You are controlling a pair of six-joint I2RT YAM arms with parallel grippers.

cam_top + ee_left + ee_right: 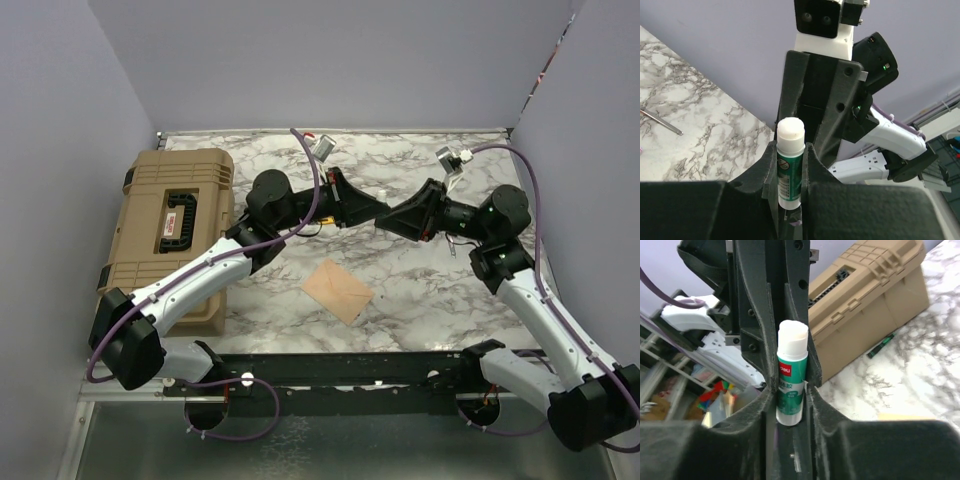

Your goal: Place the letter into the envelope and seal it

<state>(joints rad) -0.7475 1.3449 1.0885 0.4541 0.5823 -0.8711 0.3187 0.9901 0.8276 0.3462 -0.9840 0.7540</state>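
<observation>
A green glue stick with a white top [790, 172] is held in the air over the middle of the marble table, and both grippers meet on it. My left gripper [790, 150] is shut on its green body. My right gripper [790, 387] is shut on it too, with the stick [791, 380] standing between its pads. In the top view the left gripper [372, 207] and right gripper [398, 216] touch tip to tip. The tan envelope [338, 290] lies flat on the table in front of them, flap side up. The letter is not in view as a separate sheet.
A tan hard case [170, 230] stands at the table's left side and shows in the right wrist view [870, 305]. A thin dark green pen-like object [882, 345] lies by the case. A thin metal rod [660, 122] lies on the marble.
</observation>
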